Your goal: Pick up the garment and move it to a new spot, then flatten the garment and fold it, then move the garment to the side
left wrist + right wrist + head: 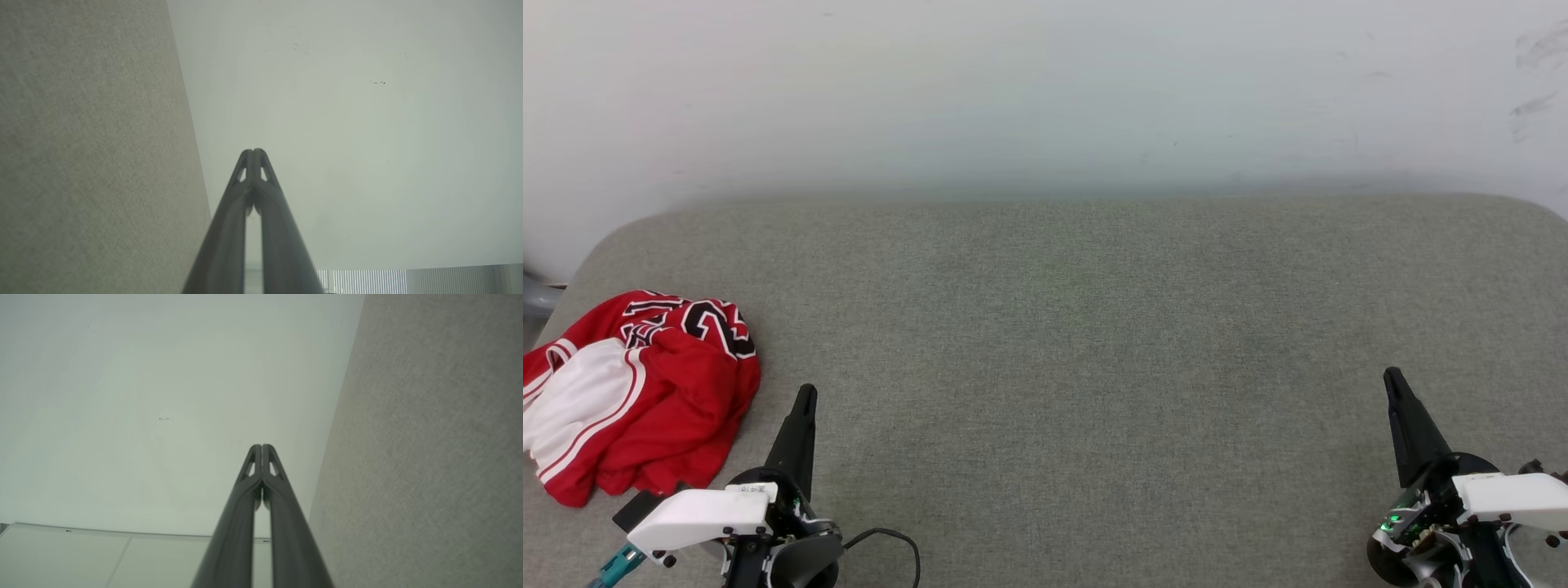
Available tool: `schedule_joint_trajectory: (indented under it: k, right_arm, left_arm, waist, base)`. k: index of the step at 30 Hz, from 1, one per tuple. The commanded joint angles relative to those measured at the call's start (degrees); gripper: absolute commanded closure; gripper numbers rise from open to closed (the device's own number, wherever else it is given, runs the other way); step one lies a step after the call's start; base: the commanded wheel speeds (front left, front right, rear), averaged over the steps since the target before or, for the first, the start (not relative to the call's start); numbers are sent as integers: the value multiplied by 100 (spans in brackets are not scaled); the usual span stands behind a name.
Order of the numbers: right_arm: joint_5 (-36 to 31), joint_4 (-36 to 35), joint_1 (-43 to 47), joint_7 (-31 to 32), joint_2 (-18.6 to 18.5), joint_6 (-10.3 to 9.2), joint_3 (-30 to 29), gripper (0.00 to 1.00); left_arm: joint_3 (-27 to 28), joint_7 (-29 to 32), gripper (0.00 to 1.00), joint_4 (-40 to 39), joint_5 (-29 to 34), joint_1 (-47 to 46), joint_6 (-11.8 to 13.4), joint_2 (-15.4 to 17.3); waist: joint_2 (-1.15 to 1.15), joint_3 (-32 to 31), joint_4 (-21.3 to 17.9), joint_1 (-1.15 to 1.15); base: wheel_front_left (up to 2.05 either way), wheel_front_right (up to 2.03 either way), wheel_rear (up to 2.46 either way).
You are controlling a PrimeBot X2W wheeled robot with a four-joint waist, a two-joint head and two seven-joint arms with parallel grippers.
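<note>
The garment (637,392), a red jersey T-shirt with white sleeves and black white-outlined numbers, lies crumpled at the front left of the grey padded surface (1094,343). My left gripper (805,394) is just to its right, near the front edge, shut and empty, apart from the cloth. Far across at the front right stands my right gripper (1392,377), also shut with nothing in it. In the left wrist view the left gripper (253,152) has its fingertips pressed together against a pale wall. The right wrist view shows the right gripper (261,446) likewise shut.
A pale wall (1045,90) rises behind the grey surface's rounded back edge. A black cable (890,539) loops by my left wrist. The grey fabric surface (90,155) runs along the left of the left wrist view, and the same surface (433,449) along the right of the right wrist view.
</note>
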Motion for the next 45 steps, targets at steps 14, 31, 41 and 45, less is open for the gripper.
schedule_joint_trajectory:
  k: [14, 31, 41, 45]
  right_arm:
    - [-21, 6, -74, -4, 17, -2, 3, 100]
    - [-93, -168, 184, -217, -1, -1, 170, 0]
    - [-371, -445, 270, -501, -89, -1, 328, 0]
    - [-703, -535, 288, -612, -146, -1, 388, 0]
  left_arm:
    - [12, 10, 100, -3, 0, -42, -26, -12]
    - [-314, -244, 0, -190, 37, 103, 3, -6]
    - [-581, -520, 0, -548, 388, 149, 1, 10]
    - [-621, -619, 0, -683, 852, 176, 0, 10]
  waist:
    - [0, 0, 0, 0]
    - [0, 5, -2, 0]
    - [0, 3, 13, 0]
    - [0, -1, 21, 0]
  base:
    - [0, 0, 0]
    - [0, 0, 0]
    - [0, 0, 0]
    - [0, 0, 0]
